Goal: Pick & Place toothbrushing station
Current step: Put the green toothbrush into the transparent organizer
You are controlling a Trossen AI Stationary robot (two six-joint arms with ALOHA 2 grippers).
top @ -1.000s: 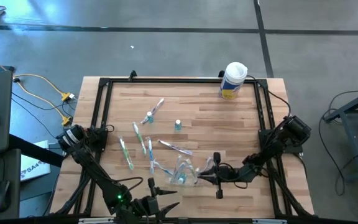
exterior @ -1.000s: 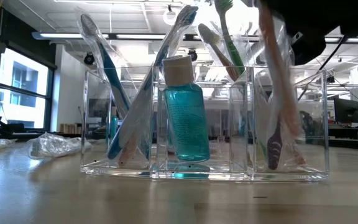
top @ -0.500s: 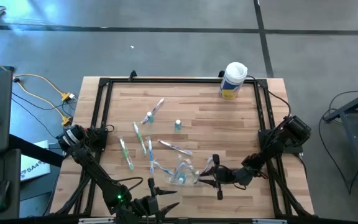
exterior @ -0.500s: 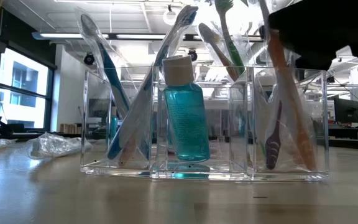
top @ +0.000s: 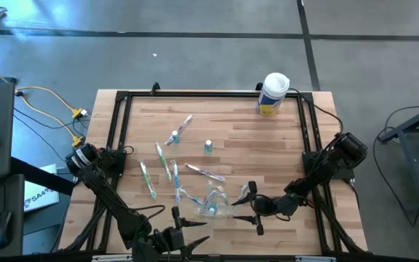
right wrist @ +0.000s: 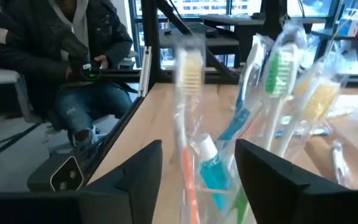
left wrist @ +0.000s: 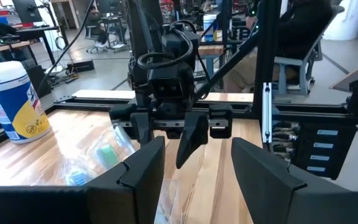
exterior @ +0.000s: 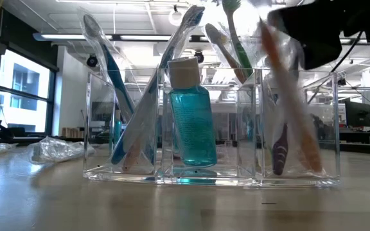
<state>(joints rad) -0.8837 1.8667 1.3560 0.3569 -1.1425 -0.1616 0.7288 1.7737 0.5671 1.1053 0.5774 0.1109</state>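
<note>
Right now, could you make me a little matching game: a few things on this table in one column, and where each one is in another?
Things:
1. white canister
2. clear holder
3. right end effector
4. small bottle

Places:
A. standing alone mid-table
B. far corner of the table, on the right arm's side
C. just beside the holder, open
D. near edge of the table, toothbrushes standing in it

Pairs: 1-B, 2-D, 3-C, 4-A
</note>
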